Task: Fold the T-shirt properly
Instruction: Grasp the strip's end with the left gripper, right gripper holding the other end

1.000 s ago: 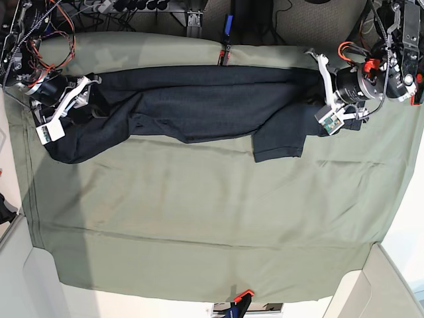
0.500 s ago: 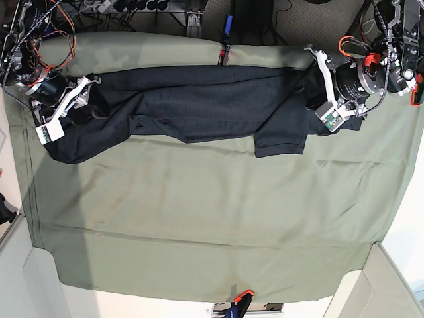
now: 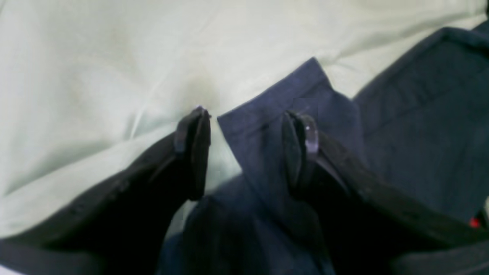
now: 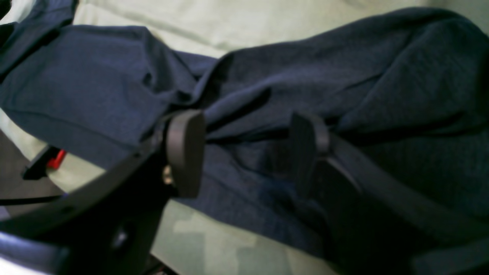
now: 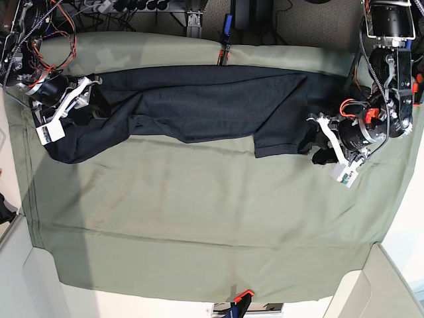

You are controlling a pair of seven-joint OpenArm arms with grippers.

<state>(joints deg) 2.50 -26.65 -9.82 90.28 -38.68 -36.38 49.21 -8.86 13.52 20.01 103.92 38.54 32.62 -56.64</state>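
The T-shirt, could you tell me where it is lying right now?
In the base view the T-shirt stretches across the far part of the green table cloth, between the right gripper at left and the left gripper at right.

I find no readable writing, label, brand, number or sign anywhere: none on the plain dark T-shirt (image 5: 199,99), none on the green table cloth (image 5: 199,212), and none on my own arms or fingers.

near cloth (image 5: 199,218): bare, passable | far: T-shirt (image 5: 199,99) (bunched)
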